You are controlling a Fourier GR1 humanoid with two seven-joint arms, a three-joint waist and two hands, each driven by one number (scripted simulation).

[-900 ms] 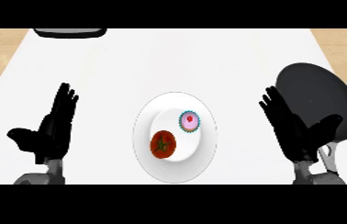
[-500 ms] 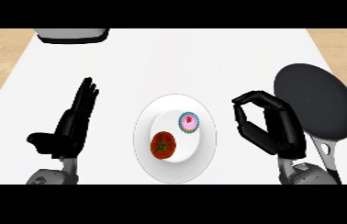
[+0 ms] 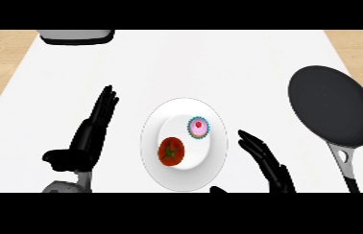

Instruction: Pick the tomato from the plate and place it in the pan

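Low at centre, the tomato [image 3: 172,151] lies on the plate [image 3: 157,168]; right hand [image 3: 268,162] open beside it, left hand [image 3: 89,134] open, pan [image 3: 327,111] right.

A big white counter top [image 3: 212,65] fills most of the view. Light wood shows at the far left & right corners [image 3: 14,41]. A grey & black box thing [image 3: 76,35] sits at the far left edge.

Red tomato [image 3: 172,151] on white plate [image 3: 157,170]; black pan [image 3: 327,106] apart.
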